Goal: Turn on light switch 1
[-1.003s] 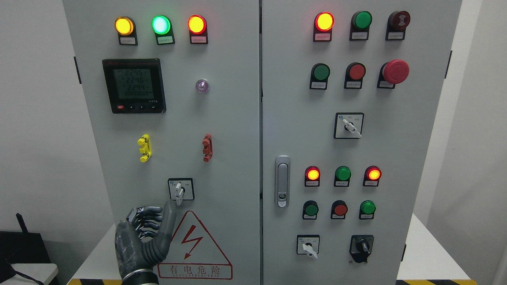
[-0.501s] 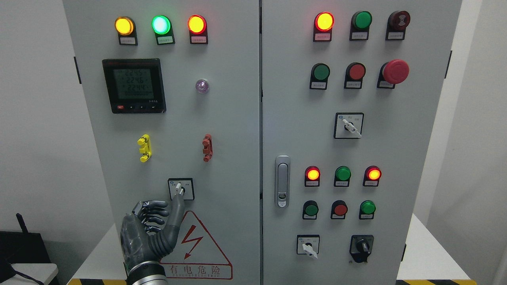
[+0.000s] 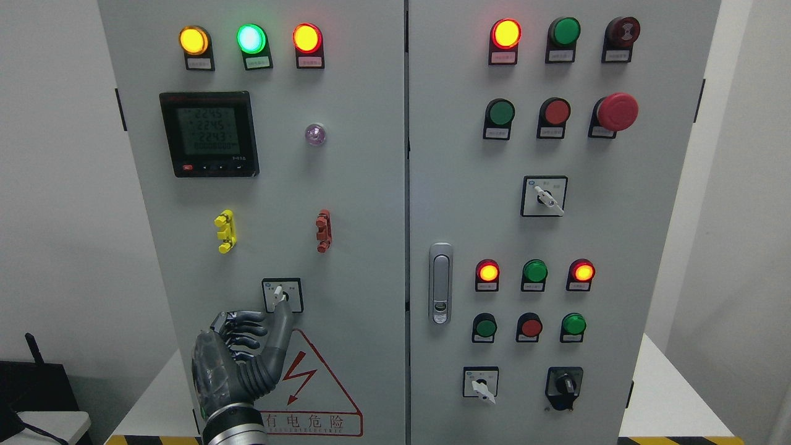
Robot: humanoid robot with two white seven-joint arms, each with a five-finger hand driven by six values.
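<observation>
The rotary switch (image 3: 282,294) sits in a black-framed square low on the left cabinet door (image 3: 358,185). Its white lever points roughly downward, and the lower end is hidden. My left hand (image 3: 270,317) rises from the bottom edge just below and left of the switch. Its thumb (image 3: 284,316) is stretched upward with the tip against the lever's lower end. The other fingers (image 3: 244,326) are curled in toward the palm and hold nothing. No right arm shows in the picture.
Above the switch are a yellow clip (image 3: 225,231), a red clip (image 3: 323,230), a digital meter (image 3: 208,134) and three lit lamps. A warning triangle (image 3: 309,386) lies right of my hand. The right door carries a handle (image 3: 440,283), lamps, buttons, selector switches and a red stop button (image 3: 617,112).
My left hand has moved up and to the right. The thumb tip, earlier just left of the lever, now rests on its lower end and covers it.
</observation>
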